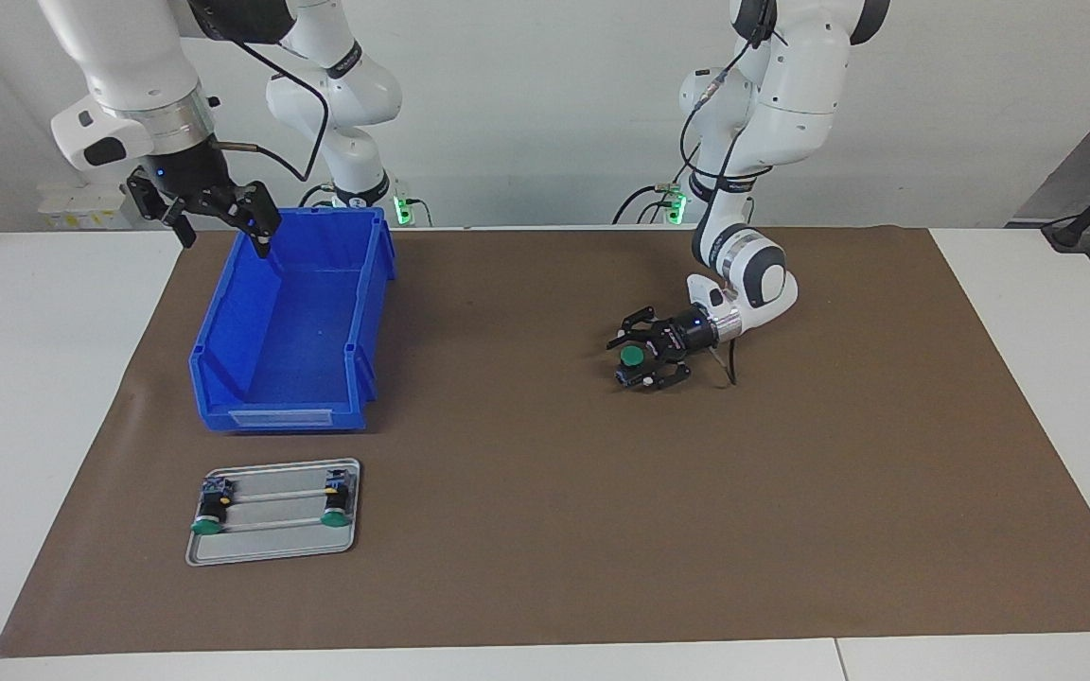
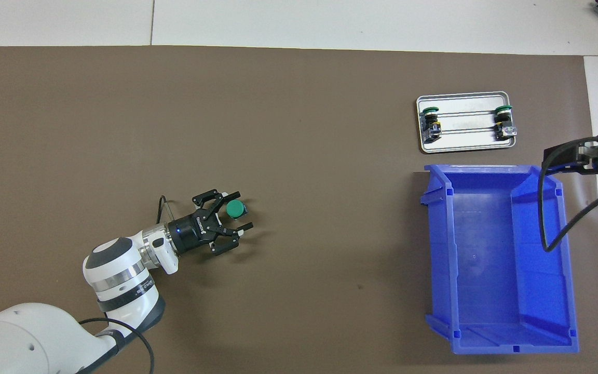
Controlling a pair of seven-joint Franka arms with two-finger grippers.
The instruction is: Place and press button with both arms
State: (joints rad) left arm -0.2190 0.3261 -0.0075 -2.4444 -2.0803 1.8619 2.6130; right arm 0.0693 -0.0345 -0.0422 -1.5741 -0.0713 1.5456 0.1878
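Observation:
A green-capped button stands cap up on the brown mat between the spread fingers of my left gripper. The gripper lies low and level over the mat, open around the button, which is close to one finger. Both also show in the overhead view, the button and the left gripper. My right gripper hangs open and empty in the air over the end of the blue bin nearest the tray. It shows at the edge of the overhead view.
The blue bin holds nothing, toward the right arm's end. A small metal tray lies farther from the robots than the bin, with two more green-capped buttons lying on their sides. White table borders the mat.

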